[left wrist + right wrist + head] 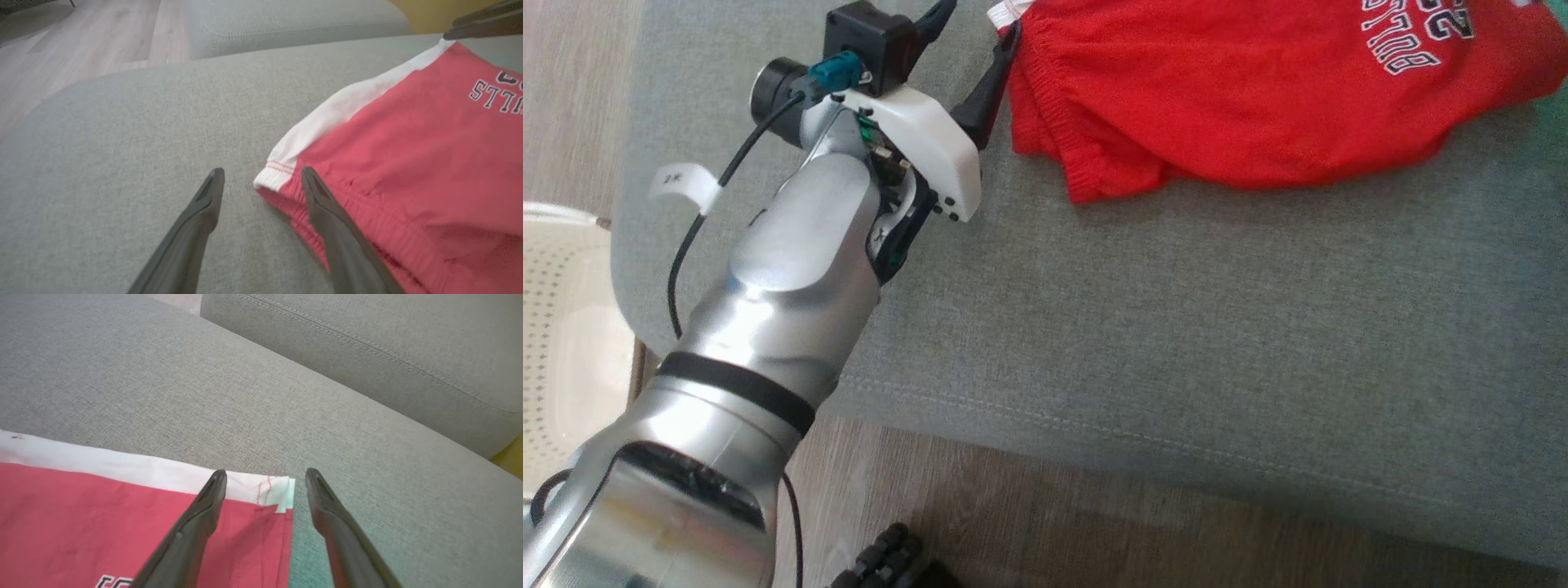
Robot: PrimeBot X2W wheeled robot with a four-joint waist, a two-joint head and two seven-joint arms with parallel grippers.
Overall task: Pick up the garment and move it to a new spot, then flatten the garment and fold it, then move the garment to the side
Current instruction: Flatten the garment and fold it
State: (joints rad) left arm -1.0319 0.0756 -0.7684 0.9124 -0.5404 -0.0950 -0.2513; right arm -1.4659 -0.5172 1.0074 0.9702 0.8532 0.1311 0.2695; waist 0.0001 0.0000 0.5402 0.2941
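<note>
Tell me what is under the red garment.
The red cloth garment with white trim lies on the grey woven sofa cushion. Whether anything sits beneath its folds is covered.

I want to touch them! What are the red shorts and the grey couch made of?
The red shorts look like soft, matte cloth, maybe cotton: they wrinkle, and the waistband is gathered. The couch looks like rough woven fabric: fine speckled threads and a stitched seam show.
</note>
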